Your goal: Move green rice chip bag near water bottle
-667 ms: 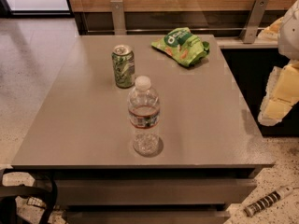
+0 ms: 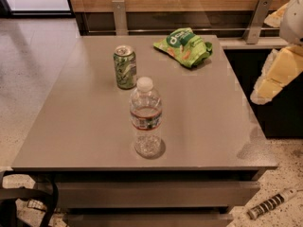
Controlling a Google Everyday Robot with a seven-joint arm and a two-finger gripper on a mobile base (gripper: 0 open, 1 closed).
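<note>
The green rice chip bag point(image 2: 183, 46) lies flat at the far right of the grey table point(image 2: 203, 122). The water bottle point(image 2: 146, 117) stands upright near the front middle, clear with a white cap and a red-and-white label. My arm enters at the right edge, off the table's right side. The gripper point(image 2: 263, 92) is at its lower end, well to the right of the bag and bottle, touching nothing.
A green soda can point(image 2: 125, 67) stands upright at the far left-middle, left of the bag and the bottle. A wooden wall with metal brackets point(image 2: 120, 16) runs behind the table. A dark counter sits to the right. A striped object point(image 2: 270, 204) lies on the floor.
The arm at the right edge has shifted slightly up and left. The bag, can and bottle have not moved.
</note>
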